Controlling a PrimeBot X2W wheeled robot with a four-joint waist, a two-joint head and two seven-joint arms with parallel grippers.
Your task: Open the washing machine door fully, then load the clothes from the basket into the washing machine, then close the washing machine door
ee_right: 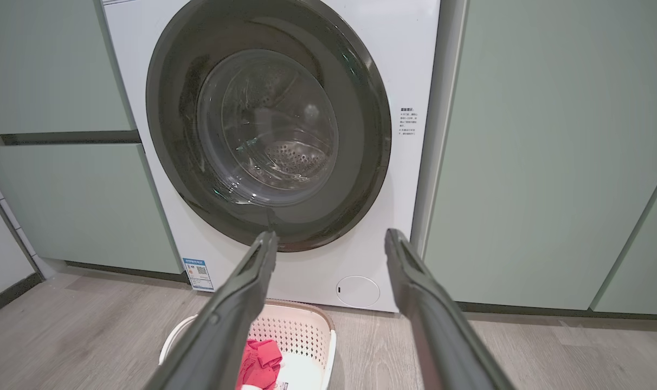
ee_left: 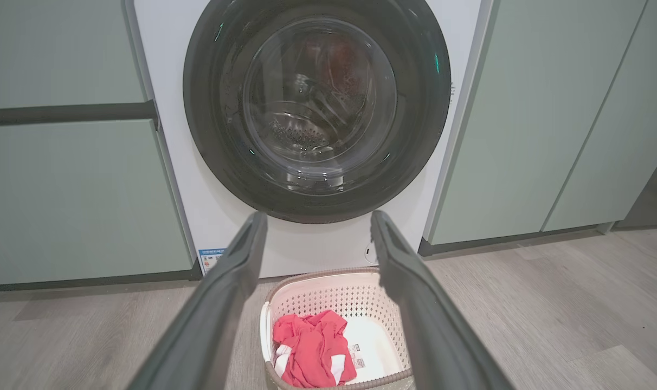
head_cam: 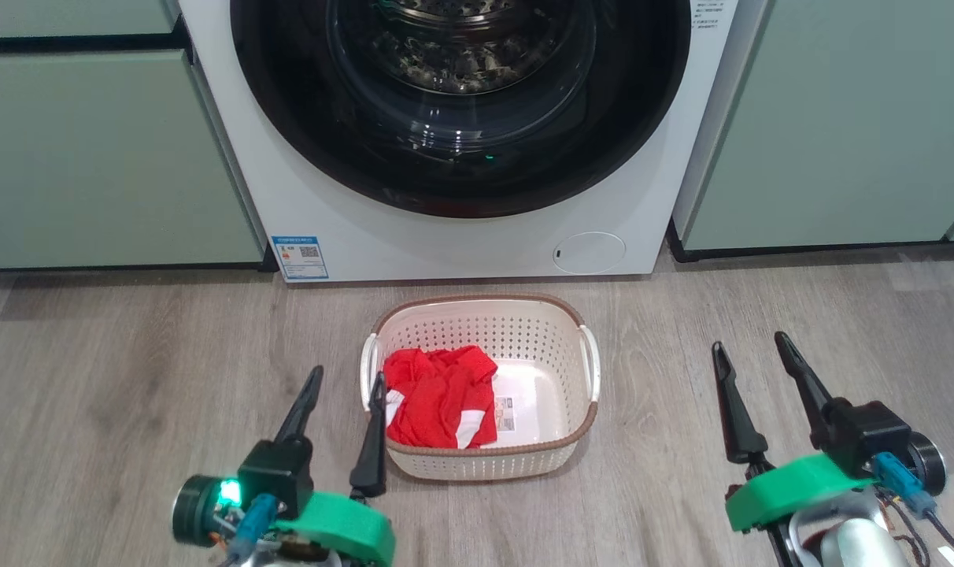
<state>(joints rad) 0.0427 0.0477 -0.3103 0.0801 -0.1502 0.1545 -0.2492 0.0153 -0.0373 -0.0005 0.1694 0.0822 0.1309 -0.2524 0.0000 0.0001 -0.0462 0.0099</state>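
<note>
The white washing machine (head_cam: pixel 477 244) stands straight ahead with its black-rimmed glass door (head_cam: pixel 461 169) shut flat against the front. On the floor before it sits the cream basket (head_cam: pixel 571 315), holding the red clothes (head_cam: pixel 438 398) with white bands in its left half. My left gripper (head_cam: pixel 347 376) hovers open just left of the basket, one finger beside its left handle. My right gripper (head_cam: pixel 748 346) hovers open over bare floor to the basket's right. From both wrists I see the door (ee_left: pixel 317 108) (ee_right: pixel 269 130), the basket (ee_left: pixel 334 281) (ee_right: pixel 312 325) and the clothes (ee_left: pixel 312 346) (ee_right: pixel 258 360).
Pale green cabinets (head_cam: pixel 91 157) (head_cam: pixel 839 118) flank the machine on both sides. A small round white flap (head_cam: pixel 589 252) and a blue sticker (head_cam: pixel 300 256) mark the machine's lower front. Grey wood floor (head_cam: pixel 131 354) spreads around the basket.
</note>
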